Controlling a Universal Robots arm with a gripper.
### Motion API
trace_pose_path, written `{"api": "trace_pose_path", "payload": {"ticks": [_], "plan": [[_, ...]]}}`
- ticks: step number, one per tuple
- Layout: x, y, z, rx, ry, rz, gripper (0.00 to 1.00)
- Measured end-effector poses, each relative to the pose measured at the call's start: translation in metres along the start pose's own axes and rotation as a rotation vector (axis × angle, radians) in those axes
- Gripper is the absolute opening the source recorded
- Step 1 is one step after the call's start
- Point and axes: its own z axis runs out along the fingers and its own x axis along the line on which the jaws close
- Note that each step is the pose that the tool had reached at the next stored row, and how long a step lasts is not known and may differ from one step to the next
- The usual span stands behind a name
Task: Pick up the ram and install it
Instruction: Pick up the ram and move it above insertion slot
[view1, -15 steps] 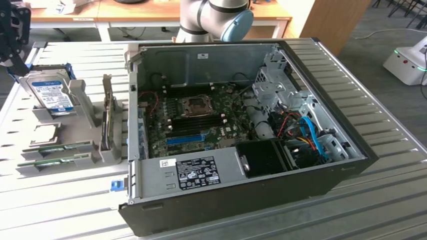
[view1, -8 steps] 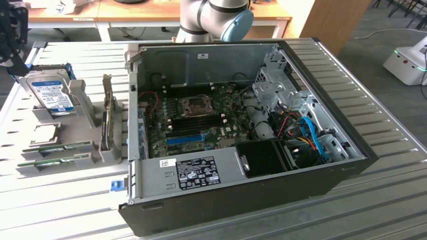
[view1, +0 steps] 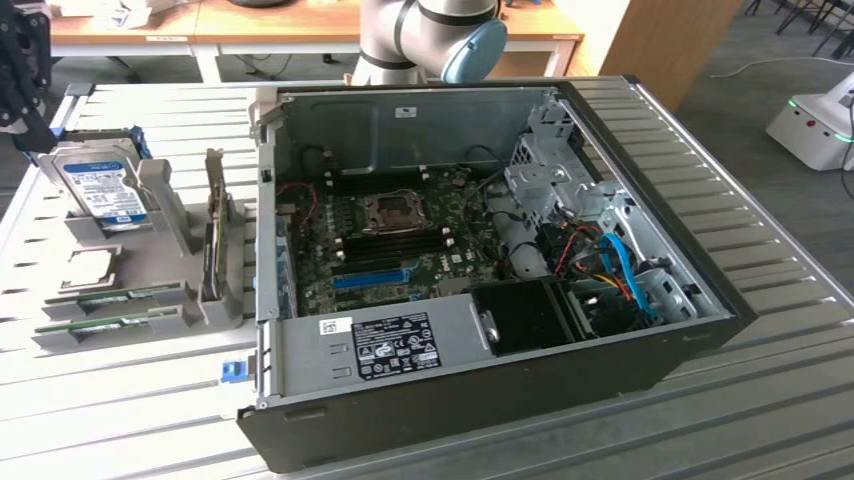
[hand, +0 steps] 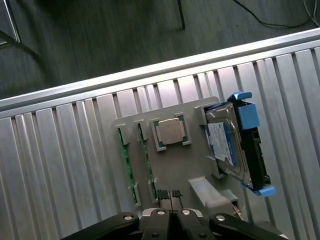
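Ribbed table (view1: 761, 330) carries an open case (view1: 601, 385). A grey holder (view1: 167, 205) stands beside the case, on the exterior view's left, with a drive (view1: 104, 190) upright in it. Gripper (hand: 170, 194) is above the holder, fingers pressed together, nothing held. Ram (view1: 114, 296): two green sticks on edge in neighbouring holder slots, clear of the gripper.

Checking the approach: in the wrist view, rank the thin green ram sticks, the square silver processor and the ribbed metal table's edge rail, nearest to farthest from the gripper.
From the gripper:
1. Thin green ram sticks, standing in the grey holder's slots.
2. Square silver processor, in the holder's middle recess.
3. Table's edge rail, beyond the holder.
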Motion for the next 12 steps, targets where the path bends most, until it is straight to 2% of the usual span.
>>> {"api": "trace_pose_path", "payload": {"ticks": [12], "plan": [[0.0000, 0.0000, 0.0000, -0.0005, 0.0072, -0.136, 0.11]]}}
